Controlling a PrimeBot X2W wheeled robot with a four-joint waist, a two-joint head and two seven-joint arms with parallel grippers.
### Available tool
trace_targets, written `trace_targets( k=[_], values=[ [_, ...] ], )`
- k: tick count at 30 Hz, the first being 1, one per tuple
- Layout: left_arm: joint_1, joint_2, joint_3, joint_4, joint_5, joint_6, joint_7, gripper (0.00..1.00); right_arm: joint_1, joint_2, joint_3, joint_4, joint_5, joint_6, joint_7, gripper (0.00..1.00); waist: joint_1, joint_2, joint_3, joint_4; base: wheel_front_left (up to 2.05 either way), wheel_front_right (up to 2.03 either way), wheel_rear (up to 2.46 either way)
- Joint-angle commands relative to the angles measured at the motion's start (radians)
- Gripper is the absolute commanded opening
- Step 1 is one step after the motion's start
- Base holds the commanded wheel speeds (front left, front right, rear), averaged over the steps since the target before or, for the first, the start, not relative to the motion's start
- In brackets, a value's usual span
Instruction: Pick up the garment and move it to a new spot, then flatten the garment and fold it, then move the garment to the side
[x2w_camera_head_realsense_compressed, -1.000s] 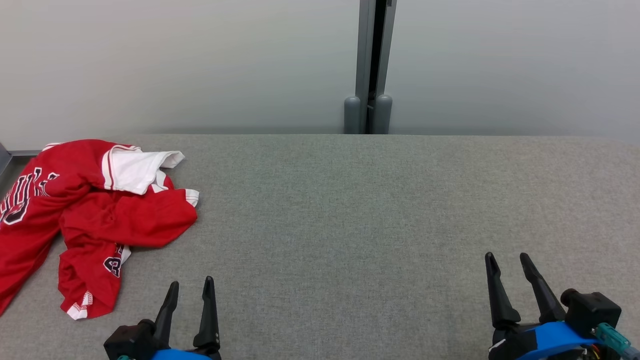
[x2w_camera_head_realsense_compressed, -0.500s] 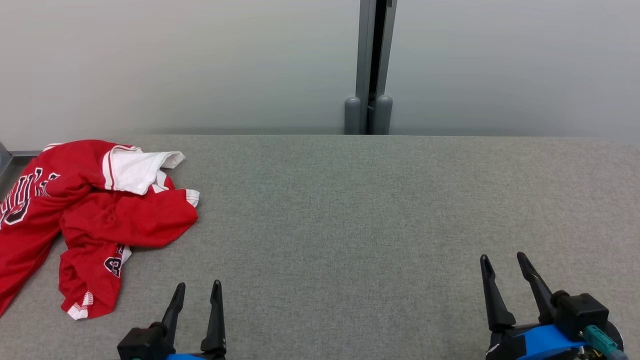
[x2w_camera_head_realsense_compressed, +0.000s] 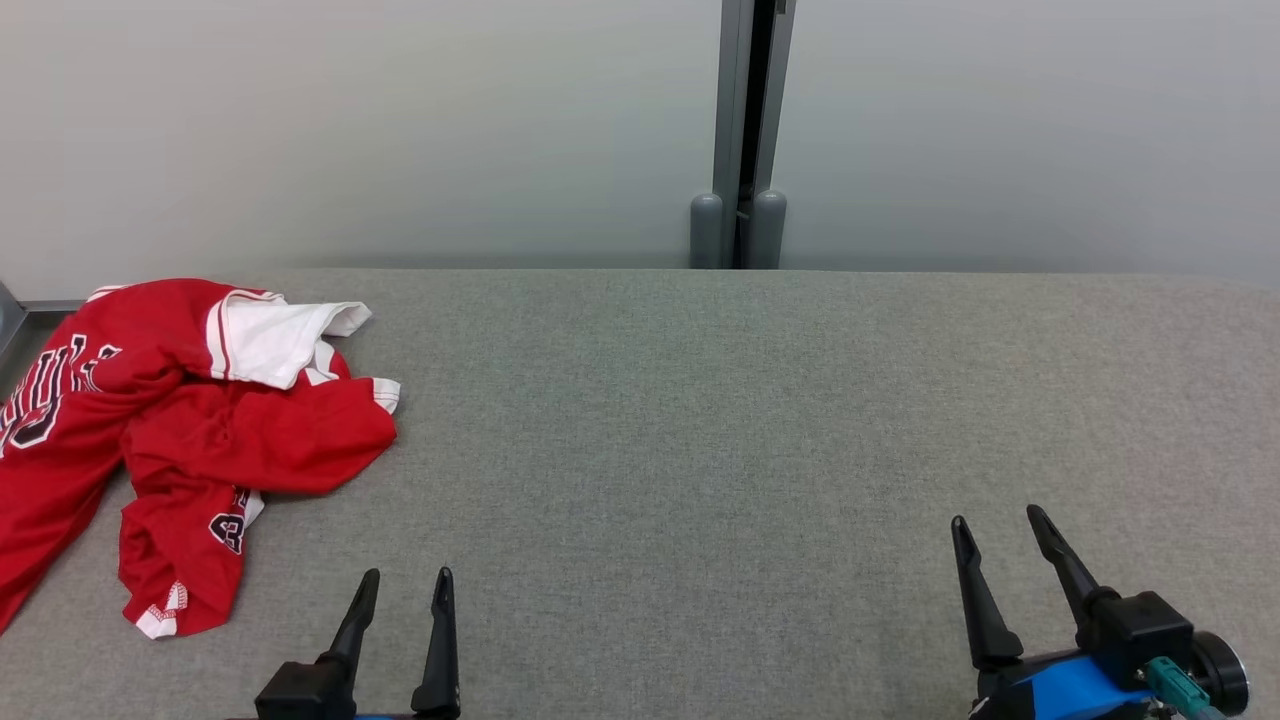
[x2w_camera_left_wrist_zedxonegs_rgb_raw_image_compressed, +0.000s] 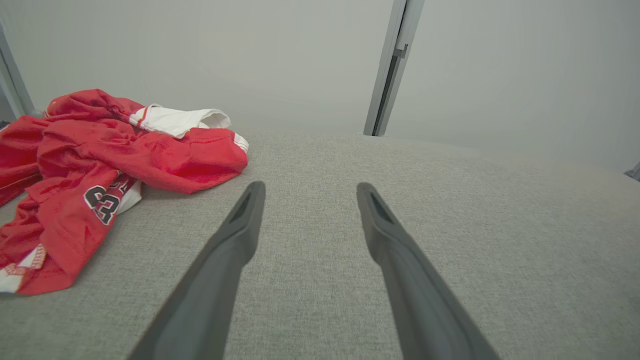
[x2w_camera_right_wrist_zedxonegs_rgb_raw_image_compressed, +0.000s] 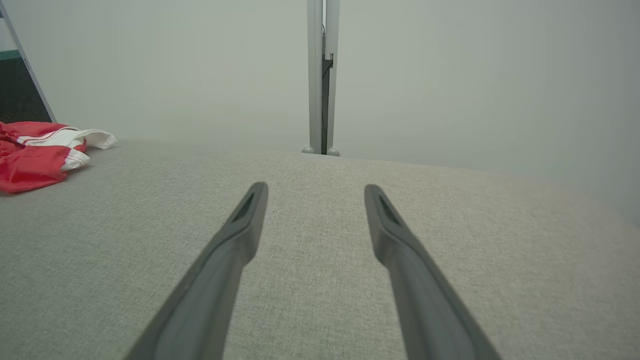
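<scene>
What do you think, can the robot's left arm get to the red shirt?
Probably yes. The left end effector is open, close to the right of the red shirt, with just grey tabletop between them.

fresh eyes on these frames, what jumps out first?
The crumpled red jersey with white trim and dark lettering, heaped at the far left of the grey fabric-covered table. Then the left gripper and right gripper at the near edge, both open and empty, well apart from the jersey.
</scene>
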Motion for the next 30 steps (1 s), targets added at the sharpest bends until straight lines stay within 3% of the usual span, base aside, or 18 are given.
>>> trace_targets(
  k=[1,25,30],
  values=[
    [0.012,0.007,-0.003,0.003,0.017,0.002,-0.009,1.00,0.013,-0.006,-0.001,0.001,-0.021,0.002,-0.009,1.00,0.0000,0.0000,0.000,0.000,0.00,0.00,0.00],
    [0.001,0.015,-0.018,0.012,0.004,0.017,-0.009,1.00,0.012,-0.006,-0.005,0.005,-0.014,0.001,-0.010,1.00,0.0000,0.0000,0.000,0.004,0.00,0.00,0.00],
    [-0.016,0.019,-0.025,0.012,0.006,0.017,-0.004,1.00,0.022,-0.005,-0.016,-0.001,-0.013,0.001,-0.009,1.00,0.0000,0.0000,-0.001,0.052,0.00,0.00,0.00]
  ],
)
